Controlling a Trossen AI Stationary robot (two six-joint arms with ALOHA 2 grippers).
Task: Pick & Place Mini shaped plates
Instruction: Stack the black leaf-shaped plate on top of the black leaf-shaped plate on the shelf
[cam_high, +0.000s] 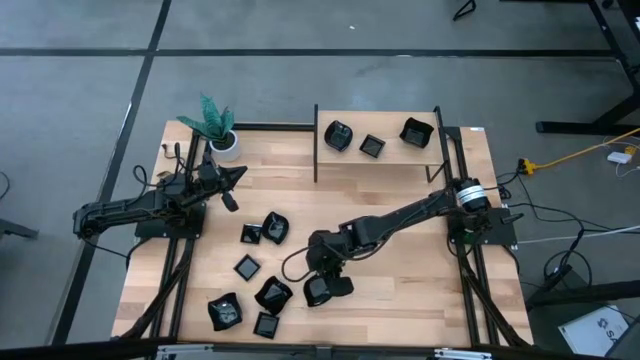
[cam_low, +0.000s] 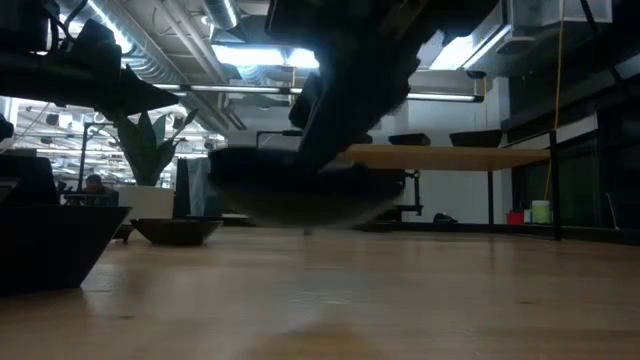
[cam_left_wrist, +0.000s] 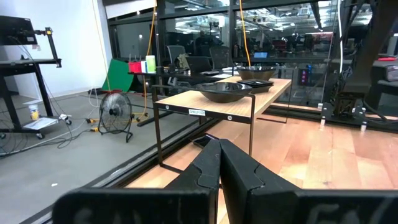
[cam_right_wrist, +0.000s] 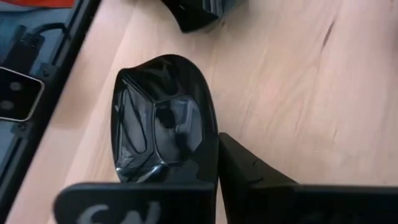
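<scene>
Plates, small, black and glossy, are what we are moving, and we place everything here onto the wooden shelf (cam_high: 385, 158) at the table's far edge. Three plates already sit on that shelf. The rest lie scattered on the table (cam_high: 400, 290) well in front of it, toward the near edge.

Our right gripper (cam_high: 322, 290) is raised over the right-hand end of that scatter, its fingers pinched shut on the rim of one rounded plate (cam_right_wrist: 163, 121). In the right wrist view the plate's rim runs between the two fingers, with the bowl of the dish lying out to one side of them. In the low view it looks well clear of the wood.

We judge the coming move to be a carry away from the near edge, up to the shelf.

Our left gripper (cam_left_wrist: 219, 163) waits with its fingers closed on nothing, beside the potted plant (cam_high: 215, 125) left of the shelf.
</scene>
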